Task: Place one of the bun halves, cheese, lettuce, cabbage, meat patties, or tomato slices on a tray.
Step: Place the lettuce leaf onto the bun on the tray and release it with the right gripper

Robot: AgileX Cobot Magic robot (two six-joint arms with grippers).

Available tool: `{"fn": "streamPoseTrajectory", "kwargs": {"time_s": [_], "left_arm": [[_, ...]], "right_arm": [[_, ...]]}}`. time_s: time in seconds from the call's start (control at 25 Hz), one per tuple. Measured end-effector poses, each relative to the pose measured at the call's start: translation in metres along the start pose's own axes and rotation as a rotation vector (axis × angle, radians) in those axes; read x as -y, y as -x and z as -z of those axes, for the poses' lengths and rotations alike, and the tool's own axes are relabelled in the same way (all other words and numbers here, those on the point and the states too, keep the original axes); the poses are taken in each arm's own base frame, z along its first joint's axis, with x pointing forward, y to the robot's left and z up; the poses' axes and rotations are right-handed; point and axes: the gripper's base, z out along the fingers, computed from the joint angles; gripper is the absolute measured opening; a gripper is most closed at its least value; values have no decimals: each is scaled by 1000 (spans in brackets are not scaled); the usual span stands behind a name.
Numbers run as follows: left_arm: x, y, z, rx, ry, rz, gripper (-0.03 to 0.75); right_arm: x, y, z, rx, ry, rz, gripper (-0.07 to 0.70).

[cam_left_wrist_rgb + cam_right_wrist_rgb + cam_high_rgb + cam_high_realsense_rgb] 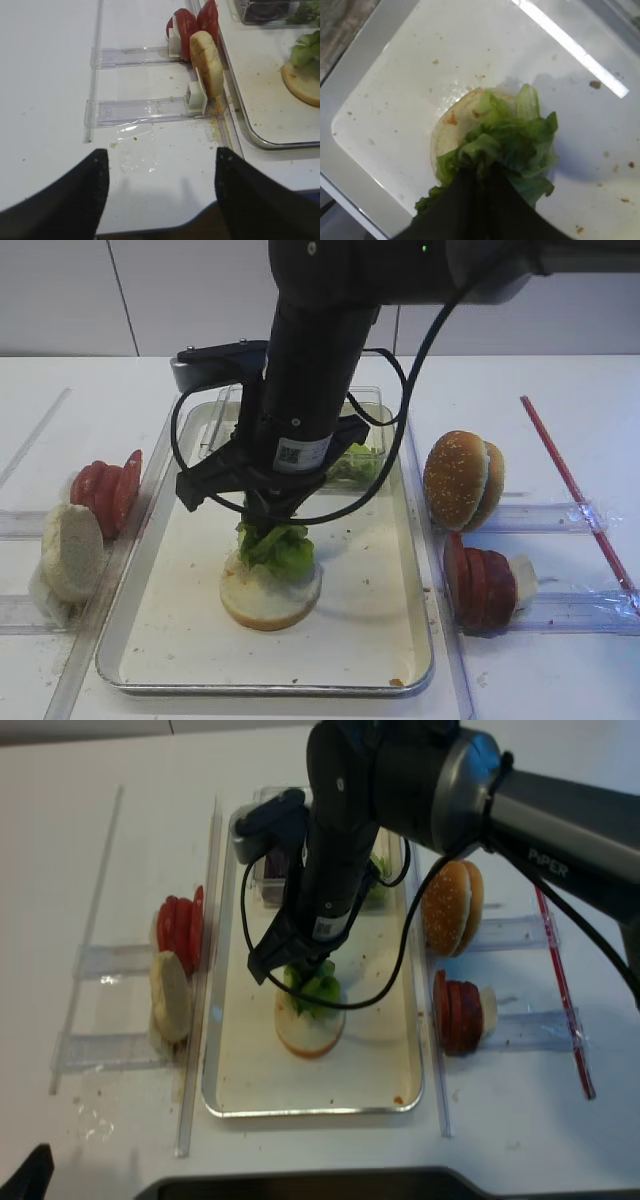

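The metal tray [260, 685] lies in the middle of the table. On its base rests a bun half [270, 598], cut face up, with frilly green lettuce [278, 545] on top. My right gripper [265, 518] reaches down from above, shut on the top of that lettuce. The right wrist view shows its dark fingers pinched into the lettuce [515, 135] over the bun half [451, 131]. My left gripper [162, 152] is open and holds nothing, high over the bare table near its front edge, left of the tray [260, 142].
On clear racks left of the tray stand tomato slices [108, 490] and a pale bun half [72, 550]. To the right are a sesame bun [460, 480] and dark red meat patties [478, 585]. A clear box [355, 460] with leaves sits at the tray's back. A red stick [570, 490] lies far right.
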Motion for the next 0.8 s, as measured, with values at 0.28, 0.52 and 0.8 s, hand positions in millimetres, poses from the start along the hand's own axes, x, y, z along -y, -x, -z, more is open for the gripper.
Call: {"fn": "streamPoseTrajectory", "kwargs": {"time_s": [0.28,0.52,0.8], "left_arm": [[0,0,0,0,0,0,420],[0,0,0,0,0,0,420],[0,0,0,0,0,0,420]], "right_arm": [[-3,-3,-15,-75,48,5,68],[-3,-2,-17,-64,47,22,102],[-3,0,-17,-41,45,28,192]]}}
